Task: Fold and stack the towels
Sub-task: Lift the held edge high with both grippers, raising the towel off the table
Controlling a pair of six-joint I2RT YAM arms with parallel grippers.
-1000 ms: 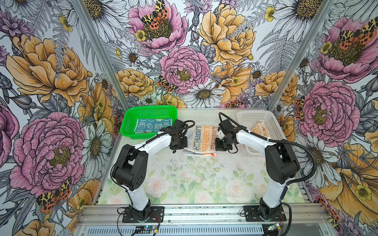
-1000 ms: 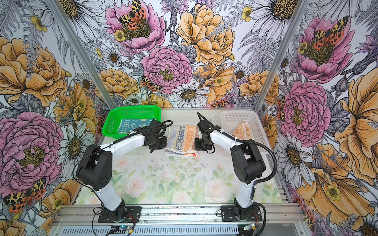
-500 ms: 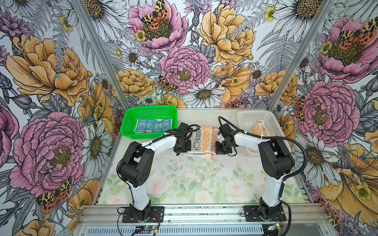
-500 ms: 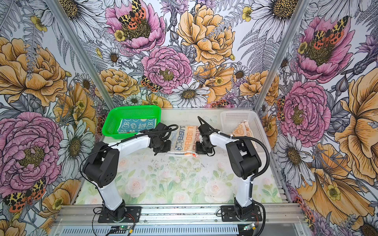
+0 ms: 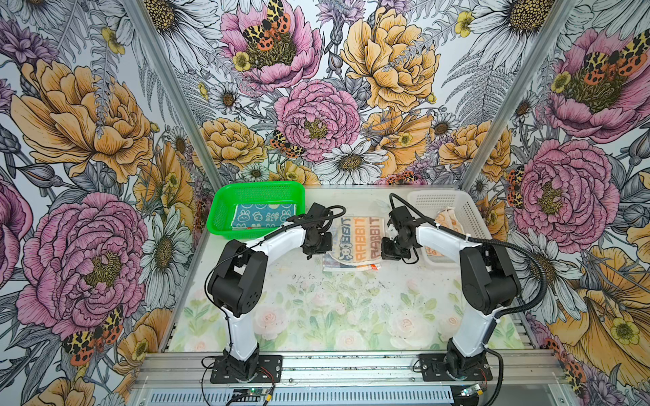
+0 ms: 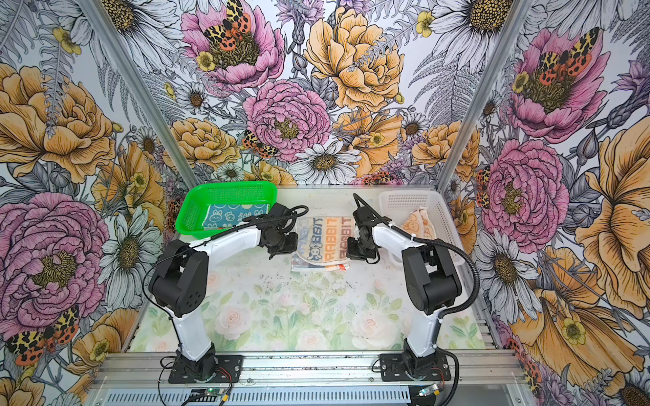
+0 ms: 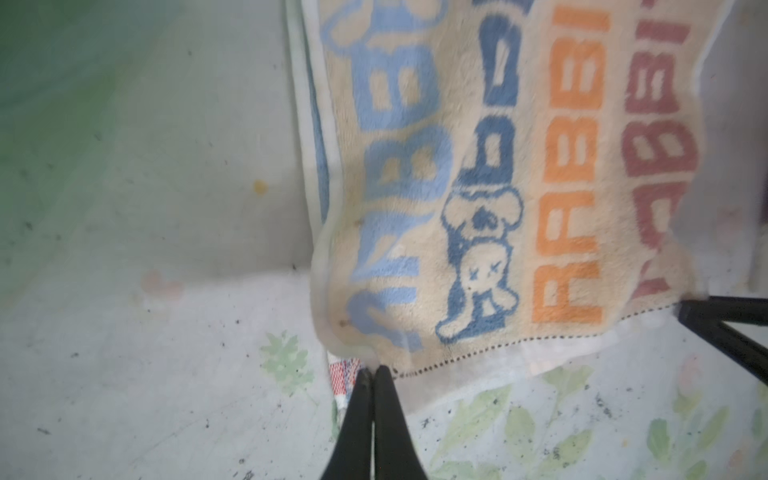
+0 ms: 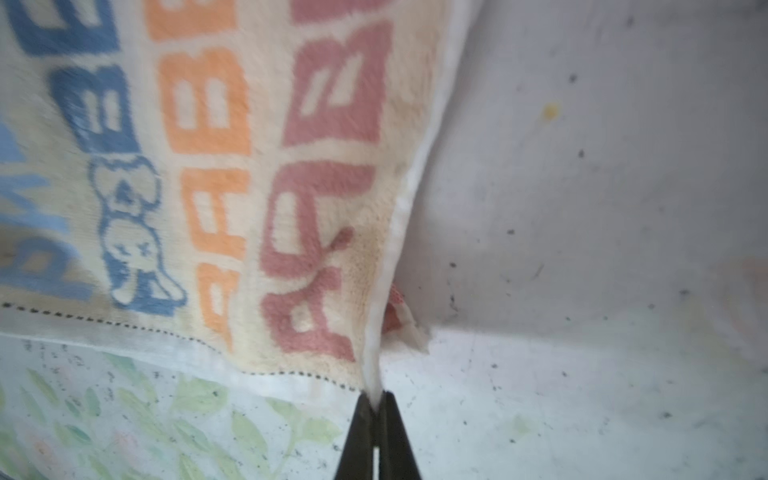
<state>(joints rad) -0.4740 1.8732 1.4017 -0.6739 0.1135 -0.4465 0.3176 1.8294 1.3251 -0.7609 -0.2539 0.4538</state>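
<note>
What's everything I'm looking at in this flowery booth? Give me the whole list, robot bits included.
cream towel: one, cream with coloured RABBIT lettering, mid-table between the two baskets, doubled over.
blue towel: one, blue with white bunnies, lying in the green basket.
orange towel: one, orange and cream, crumpled in the white basket.
green basket: one, green mesh plastic, back left of the table.
white basket: one, white mesh plastic, back right of the table.
table: one, pale rose-print surface, speckled with dark crumbs.
walls: three, large floral print, around the table.
arms: two, white and black, bolted to the near rail.
left gripper: one, black, shut on a near corner of the cream towel.
right gripper: one, black, shut on its other near corner.
</note>
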